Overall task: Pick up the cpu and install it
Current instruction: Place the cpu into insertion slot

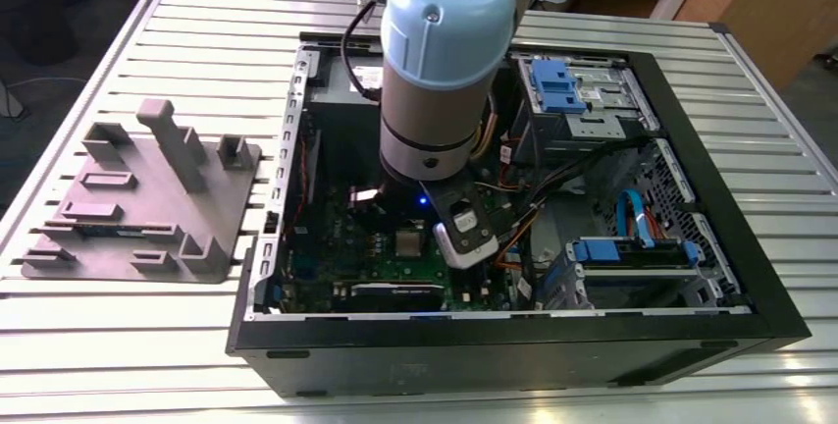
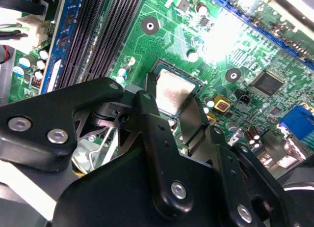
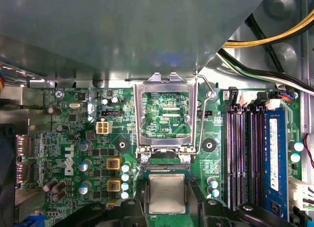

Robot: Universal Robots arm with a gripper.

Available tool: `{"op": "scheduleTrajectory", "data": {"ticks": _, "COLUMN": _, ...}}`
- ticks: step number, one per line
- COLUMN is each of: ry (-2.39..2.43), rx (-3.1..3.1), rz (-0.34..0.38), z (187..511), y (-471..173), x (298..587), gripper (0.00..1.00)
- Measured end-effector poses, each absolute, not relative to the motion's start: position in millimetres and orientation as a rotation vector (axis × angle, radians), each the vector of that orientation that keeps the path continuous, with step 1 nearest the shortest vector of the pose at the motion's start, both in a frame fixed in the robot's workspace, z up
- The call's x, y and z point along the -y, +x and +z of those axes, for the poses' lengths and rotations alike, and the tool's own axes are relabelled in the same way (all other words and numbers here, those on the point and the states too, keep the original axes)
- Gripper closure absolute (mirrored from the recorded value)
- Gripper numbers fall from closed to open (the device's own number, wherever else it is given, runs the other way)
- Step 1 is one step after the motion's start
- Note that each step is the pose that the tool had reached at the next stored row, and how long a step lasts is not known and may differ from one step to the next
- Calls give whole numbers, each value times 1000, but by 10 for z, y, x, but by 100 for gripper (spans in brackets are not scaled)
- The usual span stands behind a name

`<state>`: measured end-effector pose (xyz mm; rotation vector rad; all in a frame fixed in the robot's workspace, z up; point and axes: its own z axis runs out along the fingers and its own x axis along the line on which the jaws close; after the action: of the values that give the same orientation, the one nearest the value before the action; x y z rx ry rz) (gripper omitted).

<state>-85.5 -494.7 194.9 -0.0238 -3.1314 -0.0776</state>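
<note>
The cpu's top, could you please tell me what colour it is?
The cpu is silver-grey on top, best seen in the first wrist view.

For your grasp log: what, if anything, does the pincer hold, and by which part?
Nothing; the cpu sits in the socket, between the fingers of the pincer.

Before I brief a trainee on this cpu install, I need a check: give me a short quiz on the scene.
1. True or false: the metal load frame is closed over the cpu.
2. Relative to the case, the grey tray lies: A) inside it; B) on the table, at the exterior view's left; C) on top of it.
3. Short answer: what is the gripper nearest to?
Key: 1 false; 2 B; 3 the cpu.
</note>
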Motion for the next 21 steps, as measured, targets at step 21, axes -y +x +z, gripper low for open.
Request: {"op": "scheduleTrajectory", "data": {"ticks": 21, "ry": -24, "rx": 3132, "rz": -72, "z": 1900, "y": -855, "x": 4957, "gripper": 54}}
